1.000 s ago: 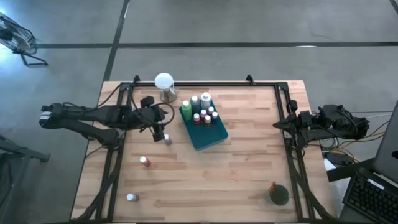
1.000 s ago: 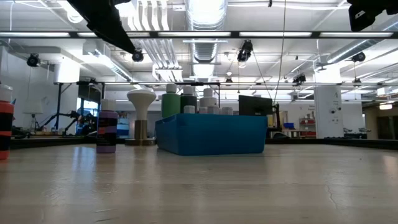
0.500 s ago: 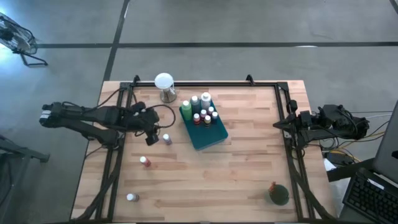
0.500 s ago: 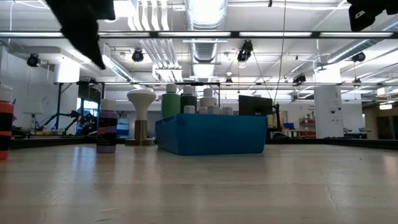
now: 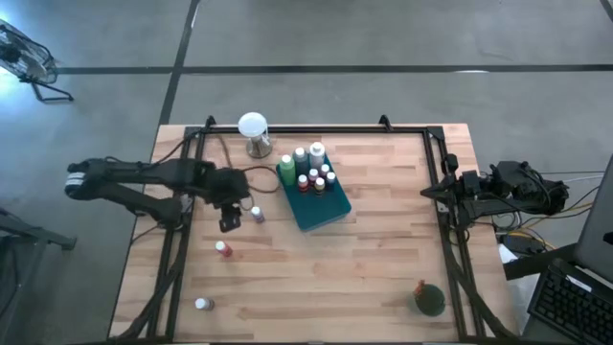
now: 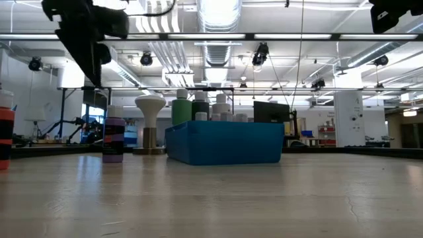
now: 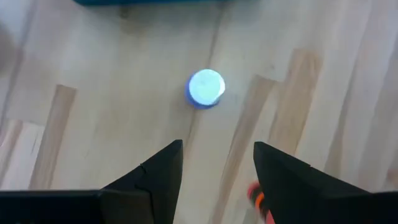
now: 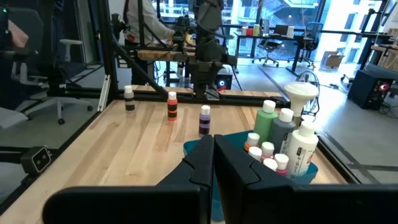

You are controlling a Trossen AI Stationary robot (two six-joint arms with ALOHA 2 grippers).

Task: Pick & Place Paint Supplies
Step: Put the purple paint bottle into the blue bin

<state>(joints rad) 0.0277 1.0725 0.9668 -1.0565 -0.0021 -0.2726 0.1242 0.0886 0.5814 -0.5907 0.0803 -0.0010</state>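
Note:
A purple bottle [image 5: 257, 215] with a white cap [image 7: 206, 88] stands upright on the wooden table, left of the teal tray [image 5: 326, 213]. The tray holds green, white and small red bottles [image 5: 305, 168]. My left gripper [image 5: 230, 222] hangs open above the table just left of the purple bottle, pointing steeply down, with bare wood between its fingers [image 7: 217, 165]. A red bottle [image 5: 223, 248] stands nearer the front, and a white-capped bottle [image 5: 202, 305] stands near the front left corner. My right gripper [image 8: 213, 155] rests shut at the table's right edge.
A white globe on a metal base [image 5: 253, 129] stands at the far edge, left of the tray. A round dark green thing [image 5: 429, 301] and a small orange thing [image 5: 420, 287] are at the front right. Black frame rails [image 5: 178, 240] run along both table sides.
My left gripper has drawn back from beside the purple bottle toward the table's left and near edges, sunk a little, and tipped from a slant to pointing steeply down. Its fingers stay open. The bottle has not moved.

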